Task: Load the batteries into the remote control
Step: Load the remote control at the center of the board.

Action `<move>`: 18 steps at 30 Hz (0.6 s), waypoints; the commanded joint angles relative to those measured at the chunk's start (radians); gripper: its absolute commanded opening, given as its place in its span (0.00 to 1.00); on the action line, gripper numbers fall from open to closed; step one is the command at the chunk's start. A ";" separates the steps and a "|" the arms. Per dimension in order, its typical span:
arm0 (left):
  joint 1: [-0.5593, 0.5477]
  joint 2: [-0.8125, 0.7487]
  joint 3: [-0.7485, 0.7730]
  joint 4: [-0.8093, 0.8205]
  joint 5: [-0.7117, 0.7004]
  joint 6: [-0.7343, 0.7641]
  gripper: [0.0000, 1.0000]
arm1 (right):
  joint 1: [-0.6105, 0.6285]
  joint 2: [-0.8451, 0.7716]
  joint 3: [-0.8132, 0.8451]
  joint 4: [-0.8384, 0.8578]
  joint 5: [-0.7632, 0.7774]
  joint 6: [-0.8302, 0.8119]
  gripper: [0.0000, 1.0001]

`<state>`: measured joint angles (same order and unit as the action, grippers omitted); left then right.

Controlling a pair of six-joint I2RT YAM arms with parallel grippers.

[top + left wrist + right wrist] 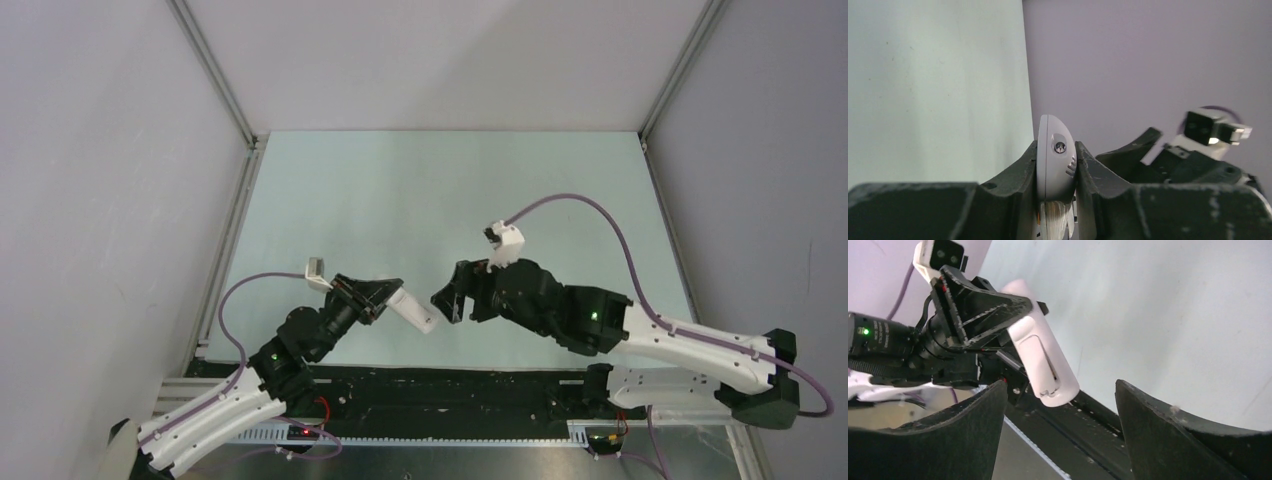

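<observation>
While L gripper (383, 297) clamps the remote control (416, 311) aloft, R gripper (447, 301) stands open just beside its free end; battery compartment (1040, 359) looks open, a battery in it. Next: likely press battery into place.

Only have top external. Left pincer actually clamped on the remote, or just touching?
Observer: Clamped. Left wrist view shows the left pincer shut on the remote, gripped edge-on.
Operator: Which face is toward the right arm?
Observer: The back. Right wrist view shows the battery compartment, and it looks open.
Operator: Right pincer carrying anything?
Observer: No. The right pincer is open and grips nothing.
</observation>
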<state>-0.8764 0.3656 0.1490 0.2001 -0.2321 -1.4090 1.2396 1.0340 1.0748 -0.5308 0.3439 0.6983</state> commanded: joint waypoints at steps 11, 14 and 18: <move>0.000 -0.020 0.013 0.047 -0.014 -0.085 0.00 | 0.039 -0.138 -0.321 0.396 0.120 0.462 0.90; 0.000 -0.012 0.016 0.048 -0.014 -0.086 0.00 | 0.040 -0.135 -0.352 0.451 0.098 0.480 0.90; 0.000 -0.012 0.017 0.047 -0.015 -0.088 0.00 | 0.039 -0.106 -0.375 0.506 0.056 0.501 0.90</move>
<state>-0.8764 0.3531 0.1490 0.2001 -0.2329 -1.4708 1.2747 0.9100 0.7151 -0.1307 0.4088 1.1461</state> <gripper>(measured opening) 0.299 0.902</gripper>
